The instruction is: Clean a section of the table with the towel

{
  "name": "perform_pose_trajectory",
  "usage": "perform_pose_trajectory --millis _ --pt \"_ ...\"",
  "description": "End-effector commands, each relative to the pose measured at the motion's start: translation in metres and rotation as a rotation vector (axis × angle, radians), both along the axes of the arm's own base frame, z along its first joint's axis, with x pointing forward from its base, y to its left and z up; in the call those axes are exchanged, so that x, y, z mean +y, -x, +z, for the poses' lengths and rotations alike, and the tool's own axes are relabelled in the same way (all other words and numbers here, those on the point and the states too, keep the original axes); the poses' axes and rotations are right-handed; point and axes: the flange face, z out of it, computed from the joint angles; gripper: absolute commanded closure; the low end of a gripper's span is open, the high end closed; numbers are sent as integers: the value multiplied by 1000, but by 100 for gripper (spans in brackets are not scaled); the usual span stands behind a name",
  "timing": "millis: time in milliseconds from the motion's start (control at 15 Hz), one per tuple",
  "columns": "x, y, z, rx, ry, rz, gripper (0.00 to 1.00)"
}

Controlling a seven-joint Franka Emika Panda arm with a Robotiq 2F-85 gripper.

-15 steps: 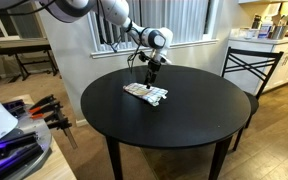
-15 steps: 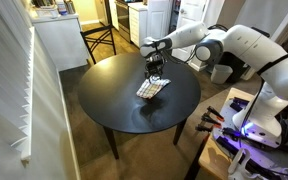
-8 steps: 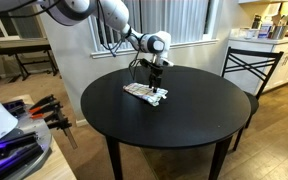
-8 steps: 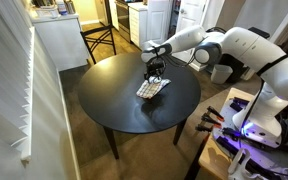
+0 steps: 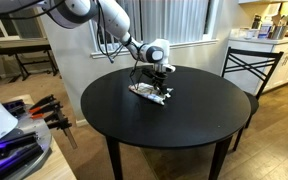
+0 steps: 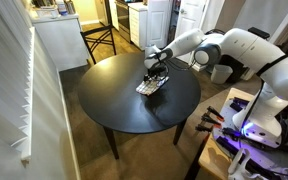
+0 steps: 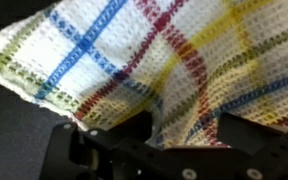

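Note:
The towel (image 5: 144, 91), a small white cloth with coloured check stripes, lies on the far part of the round black table (image 5: 169, 130) in both exterior views (image 6: 147, 88). My gripper (image 5: 156, 88) is down on the towel's far end and also shows in an exterior view (image 6: 157, 77). In the wrist view the towel (image 7: 134, 50) fills most of the frame. A fold of it rises between the two dark fingers (image 7: 124, 135) of my gripper (image 7: 187, 125), which are starting to close on it.
A black metal-framed chair (image 5: 250, 62) stands by the table's edge and shows in both exterior views (image 6: 98, 40). Tools and a lit device (image 5: 14, 140) sit beside the table. A white wall with blinds (image 6: 29, 90) runs along one side.
My gripper has come down from just above the towel onto it and slid slightly along it. The towel has bunched up under the fingers.

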Motion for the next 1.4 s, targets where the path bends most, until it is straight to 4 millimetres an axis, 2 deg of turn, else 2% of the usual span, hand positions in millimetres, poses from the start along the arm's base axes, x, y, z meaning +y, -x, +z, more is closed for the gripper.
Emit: perform_pose_trajectory --millis 0,467,733,1133,1333 --pt "-3 14 -14 -34 -17 75 53" --pt "-8 20 -3 -104 22 116 95" --pt "-8 29 20 -162 47 132 100" --pt "-2 49 40 -209 89 158 95" --pt "1 59 48 -207 92 172 97"
